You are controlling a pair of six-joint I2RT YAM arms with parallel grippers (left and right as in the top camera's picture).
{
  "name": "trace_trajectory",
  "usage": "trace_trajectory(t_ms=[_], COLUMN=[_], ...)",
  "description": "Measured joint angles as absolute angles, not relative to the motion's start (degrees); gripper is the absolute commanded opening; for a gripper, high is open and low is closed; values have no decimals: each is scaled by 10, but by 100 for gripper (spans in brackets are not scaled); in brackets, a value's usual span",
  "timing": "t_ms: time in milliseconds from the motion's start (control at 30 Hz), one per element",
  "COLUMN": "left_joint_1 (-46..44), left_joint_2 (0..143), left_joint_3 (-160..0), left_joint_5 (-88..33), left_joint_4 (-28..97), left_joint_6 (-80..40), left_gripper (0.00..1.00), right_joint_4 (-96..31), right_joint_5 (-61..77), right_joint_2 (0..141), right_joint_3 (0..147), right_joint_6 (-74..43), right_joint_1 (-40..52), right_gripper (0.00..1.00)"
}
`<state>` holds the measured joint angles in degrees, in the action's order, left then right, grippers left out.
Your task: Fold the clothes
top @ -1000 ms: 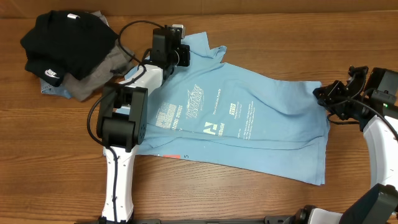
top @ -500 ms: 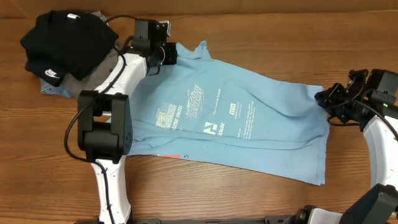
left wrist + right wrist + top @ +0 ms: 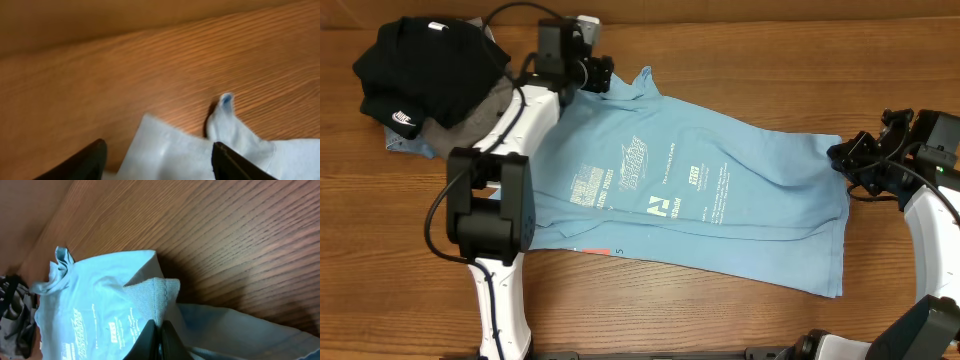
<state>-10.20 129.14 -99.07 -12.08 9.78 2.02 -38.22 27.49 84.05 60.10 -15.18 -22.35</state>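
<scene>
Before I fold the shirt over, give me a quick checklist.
1. Right gripper shut on the shirt edge: ok.
2. Left gripper gripping the shirt: not ok; it is open, with the corner below its fingers.
3. Shirt spread out, print up: ok.
4. Grey garment clear of the shirt: cannot tell; the left arm hides the gap.

Warm-toned wood-grain table under even light
</scene>
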Motion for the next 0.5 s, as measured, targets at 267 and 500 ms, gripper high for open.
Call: trace_trajectory(t_ms=[267, 500], left_joint_1=[-138, -137], left_joint_2=[1348, 1371], left_joint_3=[-991, -991], left_joint_5=[-98, -72], left_joint_4=[76, 63], left_joint_6=[90, 92], left_gripper=[63, 65], right_joint_4=[-387, -400], right_joint_5=[274, 274], right_joint_2=[841, 841], right_joint_3=[601, 601], right_joint_6=[-152, -152], right_joint_1=[-223, -223], right_gripper=[4, 4])
